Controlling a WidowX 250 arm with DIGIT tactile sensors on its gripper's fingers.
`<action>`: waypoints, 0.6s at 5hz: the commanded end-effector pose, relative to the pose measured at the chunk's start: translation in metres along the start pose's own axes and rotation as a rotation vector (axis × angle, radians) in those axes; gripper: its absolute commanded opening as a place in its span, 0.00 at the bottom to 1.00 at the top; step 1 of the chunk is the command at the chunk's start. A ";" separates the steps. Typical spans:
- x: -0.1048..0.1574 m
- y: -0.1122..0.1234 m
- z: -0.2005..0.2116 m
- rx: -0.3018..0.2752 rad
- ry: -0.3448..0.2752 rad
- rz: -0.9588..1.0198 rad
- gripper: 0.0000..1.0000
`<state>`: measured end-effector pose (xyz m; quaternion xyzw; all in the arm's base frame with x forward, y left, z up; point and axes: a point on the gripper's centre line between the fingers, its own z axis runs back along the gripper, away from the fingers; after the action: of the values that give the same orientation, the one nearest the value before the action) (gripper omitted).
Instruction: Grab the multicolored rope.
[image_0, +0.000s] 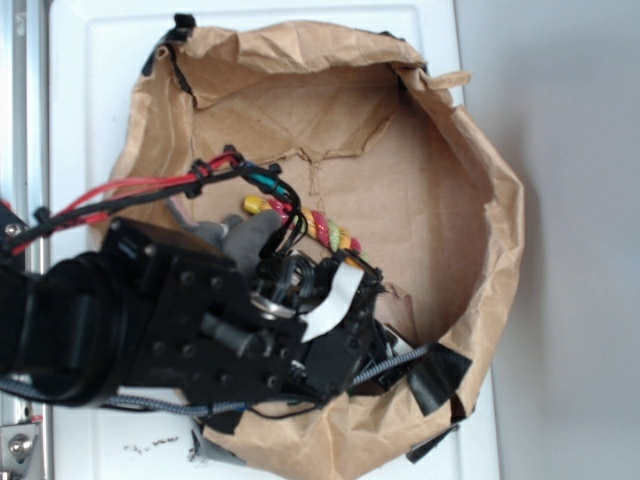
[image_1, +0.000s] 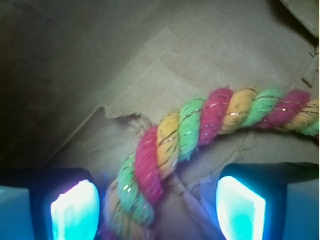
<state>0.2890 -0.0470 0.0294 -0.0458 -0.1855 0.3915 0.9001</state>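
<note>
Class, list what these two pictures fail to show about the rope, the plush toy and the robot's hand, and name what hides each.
1. Multicolored rope: exterior view, the arm covers most of it; wrist view, both ends run off the frame.
2. Grey plush toy: exterior view, mostly behind the arm; its shape is unreadable.
3. Hand: exterior view, its fingertips are hidden under the wrist; wrist view, only the pads show, apart either side of the rope.

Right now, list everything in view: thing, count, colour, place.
multicolored rope: one, red, yellow and green twisted strands, lying curved on the bag floor, passing between the gripper fingers.
grey plush toy: one, grey, left of the rope, mostly hidden by the arm.
paper bag: one, brown, crumpled walls rolled down, black tape at the rim, on the white surface.
white surface: one, white, under the bag.
gripper: one, black with glowing cyan fingers, open, straddling the rope.
</note>
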 end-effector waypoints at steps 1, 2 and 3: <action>0.006 -0.005 -0.020 0.028 -0.023 0.154 1.00; 0.000 -0.006 -0.036 0.058 -0.063 0.157 1.00; 0.000 -0.007 -0.047 0.076 -0.084 0.166 0.00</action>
<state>0.3227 -0.0504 0.0091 -0.0100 -0.2327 0.4350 0.8698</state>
